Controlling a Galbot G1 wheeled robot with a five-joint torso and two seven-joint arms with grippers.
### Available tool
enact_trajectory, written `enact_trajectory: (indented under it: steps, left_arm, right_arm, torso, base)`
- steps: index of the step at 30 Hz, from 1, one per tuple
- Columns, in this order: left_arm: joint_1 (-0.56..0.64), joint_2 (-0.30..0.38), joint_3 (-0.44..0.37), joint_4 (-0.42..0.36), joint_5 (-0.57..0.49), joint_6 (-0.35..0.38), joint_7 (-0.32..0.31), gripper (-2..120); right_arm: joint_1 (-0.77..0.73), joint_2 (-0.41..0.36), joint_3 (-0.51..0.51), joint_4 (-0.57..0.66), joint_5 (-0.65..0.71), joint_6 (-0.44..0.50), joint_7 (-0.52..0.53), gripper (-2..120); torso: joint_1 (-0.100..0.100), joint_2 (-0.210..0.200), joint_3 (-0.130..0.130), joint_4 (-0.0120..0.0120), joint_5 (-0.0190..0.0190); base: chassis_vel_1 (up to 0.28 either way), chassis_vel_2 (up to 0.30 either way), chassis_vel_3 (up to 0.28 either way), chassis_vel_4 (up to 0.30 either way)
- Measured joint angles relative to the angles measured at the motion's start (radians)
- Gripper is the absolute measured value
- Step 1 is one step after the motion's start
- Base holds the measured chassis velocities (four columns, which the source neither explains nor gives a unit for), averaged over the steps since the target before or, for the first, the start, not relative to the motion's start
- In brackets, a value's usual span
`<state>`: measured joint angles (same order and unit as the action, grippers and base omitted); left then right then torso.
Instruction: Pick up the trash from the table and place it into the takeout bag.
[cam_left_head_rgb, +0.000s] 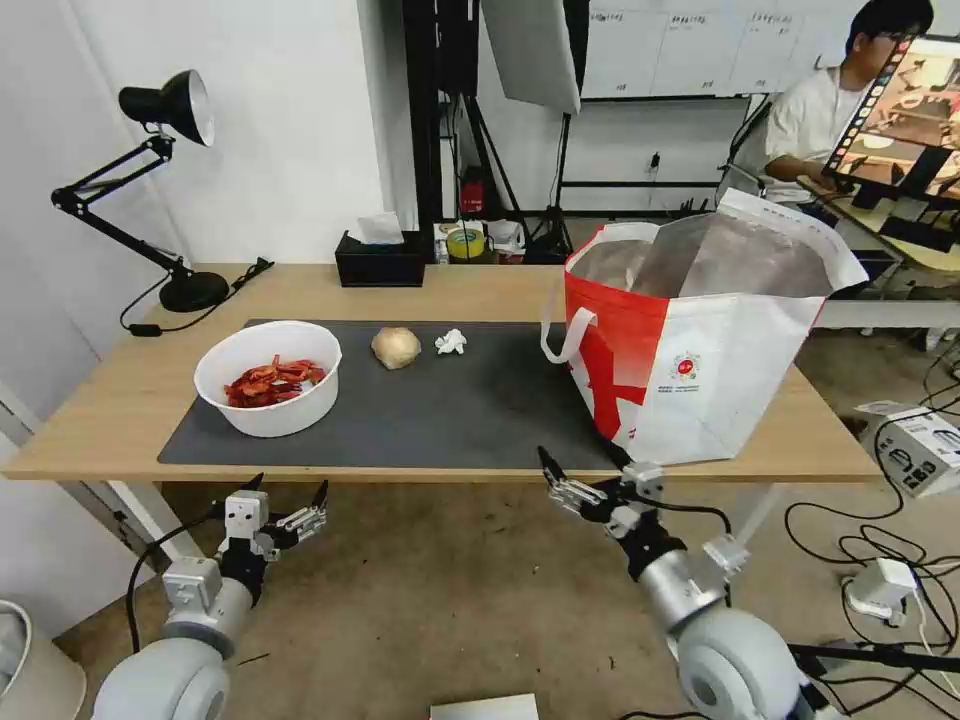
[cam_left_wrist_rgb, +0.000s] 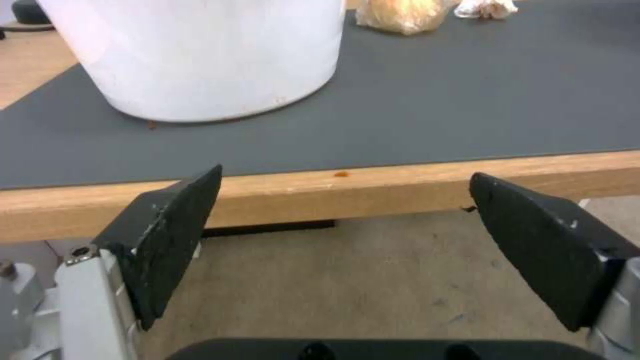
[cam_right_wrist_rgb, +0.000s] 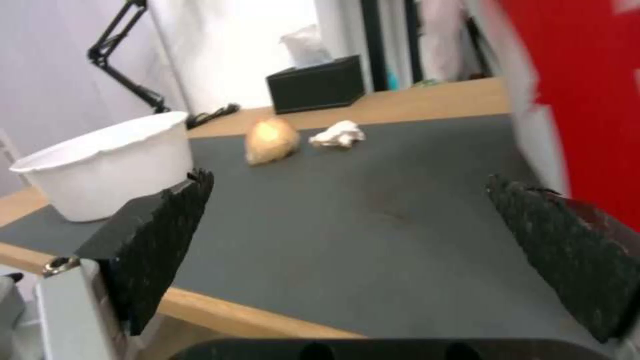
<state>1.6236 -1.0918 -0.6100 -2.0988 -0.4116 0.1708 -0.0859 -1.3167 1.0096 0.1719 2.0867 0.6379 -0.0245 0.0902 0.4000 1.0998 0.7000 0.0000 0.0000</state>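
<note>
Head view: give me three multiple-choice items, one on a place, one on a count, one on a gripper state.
1. Where does the beige ball lie?
A. inside the bag
B. on the grey mat, between the white bowl and the tissue ball
C. on the floor

2. How many trash pieces sit on the mat?
A. one
B. three
C. five

3. What state is the left gripper in?
A. open, holding nothing
B. shut on the bowl
C. shut on the tissue ball

Answers:
1 B: it rests on the mat with the bowl on one side and the tissue ball on the other.
2 B: bowl, beige ball and tissue ball.
3 A: the left wrist view shows its fingers spread apart below the table edge.
</note>
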Motion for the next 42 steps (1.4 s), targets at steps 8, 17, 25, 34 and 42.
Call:
enact_trajectory:
  steps: [8, 17, 25, 34, 42]
  left_arm:
    - [0.004, -0.005, -0.007, -0.012, 0.001, 0.001, -0.004, 100]
    - [0.013, -0.007, -0.019, -0.013, 0.001, 0.002, -0.005, 100]
    - [0.013, -0.022, -0.010, -0.004, 0.007, 0.002, -0.005, 100]
    - [0.017, -0.029, 0.002, 0.014, 0.022, -0.004, -0.001, 100]
    - [0.022, -0.031, 0.003, 0.016, 0.023, -0.006, -0.001, 100]
  right_arm:
    - [0.237, -0.015, -0.131, -0.061, 0.104, -0.076, 0.036, 100]
    - [0.447, 0.026, -0.284, -0.140, 0.153, -0.146, 0.145, 100]
    - [0.641, 0.092, -0.400, -0.243, 0.173, -0.233, 0.318, 100]
    - [0.748, 0.258, -0.451, -0.402, 0.184, -0.310, 0.554, 100]
    - [0.796, 0.356, -0.453, -0.494, 0.188, -0.329, 0.660, 100]
  torso:
    - [0.000, 0.000, 0.000, 0.0002, -0.0002]
    - [0.000, 0.000, 0.000, 0.0002, -0.0001]
    - [0.000, 0.000, 0.000, 0.0002, -0.0002]
    - [0.000, 0.000, 0.000, 0.0001, -0.0002]
    - [0.000, 0.000, 0.000, 0.0001, -0.0001]
  base:
    - [0.000, 0.000, 0.000, 0.000]
    - [0.000, 0.000, 0.000, 0.000]
    - [0.000, 0.000, 0.000, 0.000]
    - [0.000, 0.000, 0.000, 0.000]
    - [0.000, 0.000, 0.000, 0.000]
